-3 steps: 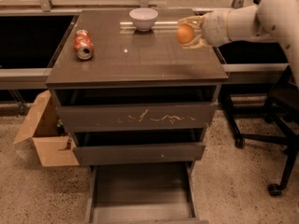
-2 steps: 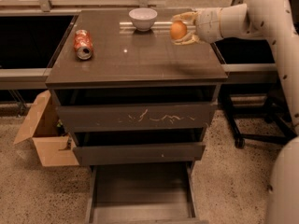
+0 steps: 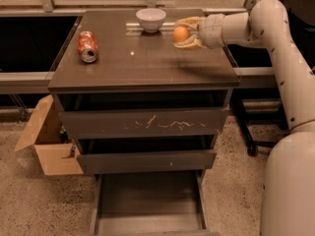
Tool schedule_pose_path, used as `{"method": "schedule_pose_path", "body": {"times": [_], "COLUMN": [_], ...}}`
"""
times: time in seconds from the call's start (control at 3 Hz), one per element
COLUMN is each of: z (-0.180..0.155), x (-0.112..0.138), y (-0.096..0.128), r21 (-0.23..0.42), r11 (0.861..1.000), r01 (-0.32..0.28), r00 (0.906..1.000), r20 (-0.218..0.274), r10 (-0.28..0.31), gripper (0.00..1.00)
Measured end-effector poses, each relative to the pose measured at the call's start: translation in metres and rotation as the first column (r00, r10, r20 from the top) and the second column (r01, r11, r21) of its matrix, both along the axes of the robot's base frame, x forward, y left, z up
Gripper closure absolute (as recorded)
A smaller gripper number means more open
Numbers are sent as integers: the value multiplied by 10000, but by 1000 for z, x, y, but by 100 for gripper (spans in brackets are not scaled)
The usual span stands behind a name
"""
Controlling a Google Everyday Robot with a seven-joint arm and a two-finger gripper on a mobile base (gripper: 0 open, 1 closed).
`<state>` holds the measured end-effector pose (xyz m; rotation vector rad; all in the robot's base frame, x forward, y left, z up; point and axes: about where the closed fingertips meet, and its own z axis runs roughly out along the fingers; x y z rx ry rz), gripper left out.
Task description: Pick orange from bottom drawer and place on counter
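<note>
The orange (image 3: 180, 34) is held between the yellowish fingers of my gripper (image 3: 184, 33), which reaches in from the right over the back right part of the counter (image 3: 138, 63). The gripper is shut on the orange and holds it a little above the glossy grey-brown top. The bottom drawer (image 3: 147, 195) is pulled out at the foot of the cabinet, and its flat dark tray shows nothing in it.
A white bowl (image 3: 150, 19) stands at the counter's back, just left of the orange. A crushed red soda can (image 3: 86, 46) lies on the left. The top drawer front (image 3: 147, 123) has white scratch marks. A cardboard box (image 3: 47, 141) sits on the floor at the left.
My gripper has carried the orange leftward and further over the counter, closer to the white bowl. The arm has extended across the right edge.
</note>
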<state>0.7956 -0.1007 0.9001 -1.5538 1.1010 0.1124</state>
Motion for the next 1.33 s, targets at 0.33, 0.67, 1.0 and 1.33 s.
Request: {"method": "schedule_pose_path", "body": {"times": [0.33, 0.67, 1.0, 1.33], "z": [-1, -12, -23, -29], "x": [0, 7, 20, 33], "y": [0, 8, 12, 12], "r21": [20, 433, 1204, 1603], "r11": [10000, 9988, 9902, 9793], "r01": [9, 215, 713, 1232], "r00": [10000, 9962, 9771, 9484], "r20": [-38, -856, -2082, -3094], "r10": [-9, -177, -450, -687], "gripper": [100, 100, 100, 100]}}
